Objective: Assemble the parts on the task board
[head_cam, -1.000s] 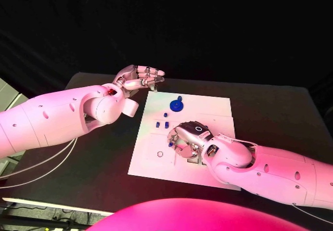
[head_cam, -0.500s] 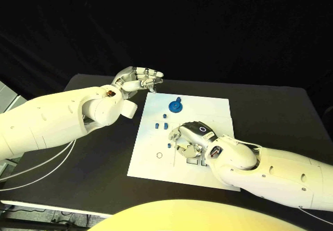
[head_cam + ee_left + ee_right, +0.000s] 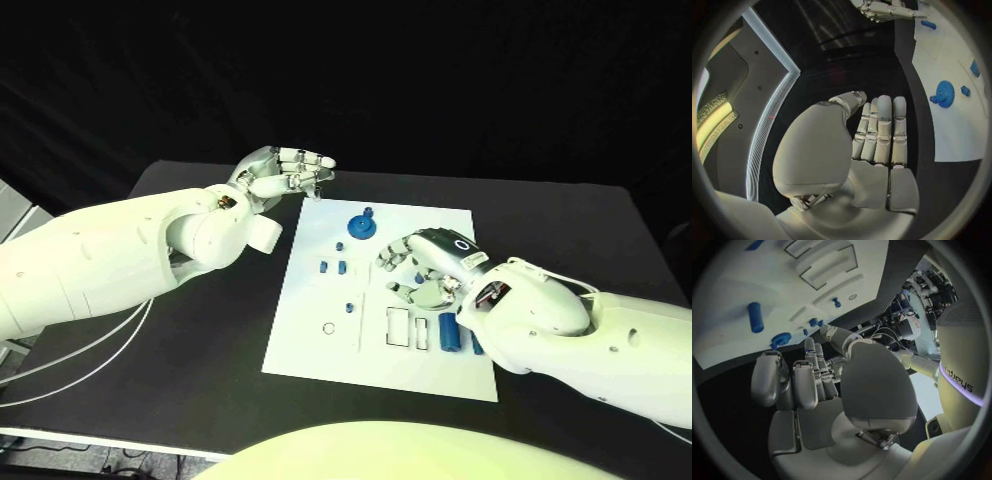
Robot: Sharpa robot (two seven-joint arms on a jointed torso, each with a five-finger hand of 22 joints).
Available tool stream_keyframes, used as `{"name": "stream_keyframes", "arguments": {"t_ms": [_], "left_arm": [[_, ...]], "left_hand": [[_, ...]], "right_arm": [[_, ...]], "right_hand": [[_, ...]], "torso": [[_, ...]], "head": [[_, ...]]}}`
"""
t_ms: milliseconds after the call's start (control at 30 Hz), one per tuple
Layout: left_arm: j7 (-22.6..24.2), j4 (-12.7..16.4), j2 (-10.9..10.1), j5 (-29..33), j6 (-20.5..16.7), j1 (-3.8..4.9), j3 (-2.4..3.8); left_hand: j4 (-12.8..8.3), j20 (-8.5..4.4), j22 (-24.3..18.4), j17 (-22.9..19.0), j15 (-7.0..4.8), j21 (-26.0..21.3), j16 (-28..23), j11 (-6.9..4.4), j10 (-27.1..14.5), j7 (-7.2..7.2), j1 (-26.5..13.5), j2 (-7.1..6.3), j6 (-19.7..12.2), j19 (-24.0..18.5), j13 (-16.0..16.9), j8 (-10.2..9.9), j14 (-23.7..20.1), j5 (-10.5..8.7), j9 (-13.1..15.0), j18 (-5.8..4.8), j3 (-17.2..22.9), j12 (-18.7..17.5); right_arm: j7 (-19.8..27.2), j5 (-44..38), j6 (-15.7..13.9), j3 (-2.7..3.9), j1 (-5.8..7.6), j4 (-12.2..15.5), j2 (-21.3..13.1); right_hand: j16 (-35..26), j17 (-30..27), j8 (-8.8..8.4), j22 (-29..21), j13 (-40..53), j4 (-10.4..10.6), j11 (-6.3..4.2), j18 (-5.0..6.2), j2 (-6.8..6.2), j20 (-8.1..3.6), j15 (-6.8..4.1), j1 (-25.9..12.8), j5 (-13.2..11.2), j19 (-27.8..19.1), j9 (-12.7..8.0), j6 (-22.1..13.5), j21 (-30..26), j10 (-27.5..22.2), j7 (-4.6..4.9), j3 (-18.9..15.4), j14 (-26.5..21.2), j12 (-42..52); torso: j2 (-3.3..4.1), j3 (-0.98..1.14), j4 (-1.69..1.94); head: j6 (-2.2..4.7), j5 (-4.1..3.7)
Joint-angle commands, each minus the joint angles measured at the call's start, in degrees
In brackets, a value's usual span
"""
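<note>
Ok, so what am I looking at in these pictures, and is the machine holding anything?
A robot with two white arms ending in silver robot hands. One picture looks down from its head; the round ones come from cameras at its wrists. On the black table lies a white task board carrying small blue parts, like a round blue disc. The left robot hand holds nothing; the right robot hand is over the board, and I can't tell if it holds anything.

Small blue parts [image 3: 365, 223] lie scattered across the flat white task board [image 3: 325, 345].
</note>
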Motion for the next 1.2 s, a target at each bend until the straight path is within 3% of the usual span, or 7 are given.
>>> {"name": "stream_keyframes", "arguments": {"t_ms": [33,200,300,500,867,1067,1200], "left_arm": [[0.74,0.21,0.05,0.30,1.27,0.03,-0.06],[0.93,0.25,0.09,0.30,1.53,0.03,-0.21],[1.03,0.32,0.05,0.30,1.60,0.02,-0.26],[1.09,0.22,0.08,0.30,1.65,0.02,-0.30],[1.07,0.05,0.04,0.30,1.62,0.02,-0.31],[1.05,0.03,-0.05,0.30,1.58,0.03,-0.31],[1.00,-0.01,-0.07,0.30,1.54,0.03,-0.31]], "left_hand": [[-0.07,-0.18,-0.10,-0.07,-0.16,-0.26,-0.20,-0.06,-0.46,0.07,-0.51,0.30,-0.06,-0.09,0.10,0.27,-0.34,-0.26,0.10,0.73,-0.37,0.32],[0.02,-0.14,-0.16,-0.08,-0.13,-0.39,-0.23,-0.05,-0.59,0.06,-0.75,0.17,-0.10,-0.15,0.13,0.29,-0.42,-0.29,0.12,0.71,-0.54,0.45],[0.04,-0.14,-0.17,-0.09,-0.12,-0.42,-0.24,-0.05,-0.62,0.06,-0.80,0.14,-0.11,-0.16,0.14,0.29,-0.44,-0.29,0.12,0.71,-0.57,0.48],[0.04,-0.14,-0.17,-0.09,-0.12,-0.42,-0.24,-0.05,-0.62,0.06,-0.80,0.14,-0.11,-0.16,0.14,0.29,-0.44,-0.29,0.12,0.71,-0.57,0.48],[0.05,-0.13,-0.20,-0.09,-0.12,-0.47,-0.25,-0.05,-0.64,0.05,-0.83,0.13,-0.11,-0.18,0.15,0.31,-0.46,-0.28,0.13,0.70,-0.60,0.53],[0.05,-0.12,-0.23,-0.10,-0.13,-0.53,-0.27,-0.08,-0.64,0.02,-0.82,0.20,-0.08,-0.21,0.18,0.35,-0.51,-0.25,0.15,0.70,-0.59,0.63],[0.05,-0.12,-0.23,-0.10,-0.13,-0.53,-0.27,-0.08,-0.64,0.02,-0.82,0.20,-0.08,-0.21,0.18,0.35,-0.51,-0.25,0.15,0.70,-0.59,0.63]], "right_arm": [[1.94,6.31,6.71,0.14,1.53,0.16,-1.59],[2.68,7.75,10.62,0.29,3.50,-1.89,-3.50],[2.94,7.21,13.04,0.33,4.02,-3.08,-4.20],[3.00,5.72,16.34,0.34,4.33,-4.32,-4.11],[0.85,3.81,18.05,0.14,4.06,-6.29,-2.42],[0.44,3.20,16.03,0.02,3.52,-7.45,-1.21],[0.51,3.08,15.43,-0.02,3.15,-7.78,-0.64]], "right_hand": [[0.79,0.22,-0.69,5.23,0.10,0.53,0.11,0.35,0.29,0.26,0.40,0.33,0.14,-0.05,-0.18,-0.54,-0.60,-1.73,-0.51,-5.00,2.77,0.39],[1.12,-0.85,-2.26,4.33,0.34,3.83,0.56,0.68,2.98,0.67,0.79,5.23,2.21,-0.58,-0.87,-1.08,-3.07,-5.38,-1.40,-18.35,2.37,2.54],[0.83,-2.27,-3.35,3.09,0.29,8.11,1.04,1.15,3.89,1.01,1.10,9.84,2.10,-1.32,-1.25,-1.97,-6.13,-8.28,-2.50,-26.15,1.78,4.78],[1.17,-2.52,-3.72,2.77,0.20,12.72,1.15,1.26,3.33,1.08,1.27,13.46,1.97,-1.30,-1.21,-2.27,-7.02,-10.17,-3.15,-29.25,1.67,6.70],[1.95,-1.78,-3.54,3.11,0.39,15.31,0.67,1.14,4.13,0.77,0.89,15.81,1.47,-0.75,-1.02,-1.73,-6.35,-9.20,-3.18,-28.43,2.03,9.00],[2.15,-1.94,-2.96,4.62,0.12,16.18,-0.02,0.54,6.10,0.17,0.12,17.72,-1.51,0.64,-1.03,0.90,-3.21,-5.64,-2.08,-22.05,2.15,10.56],[2.48,-1.73,-2.65,5.40,-0.21,16.24,-0.55,0.31,5.63,-0.24,-0.22,16.81,-2.32,1.10,-1.09,2.80,-1.81,-3.10,-1.51,-17.04,2.29,9.75]], "torso": [[-0.03,-0.04,0.04],[0.03,0.00,0.09],[0.14,0.07,0.14],[0.22,0.07,0.04],[0.15,0.01,0.14],[0.17,0.06,0.18],[0.20,0.08,0.16]], "head": [[0.30,-0.36],[0.68,-0.79],[0.77,-0.80],[0.72,-0.78],[0.52,-0.80],[0.50,-0.74],[0.43,-0.68]]}}
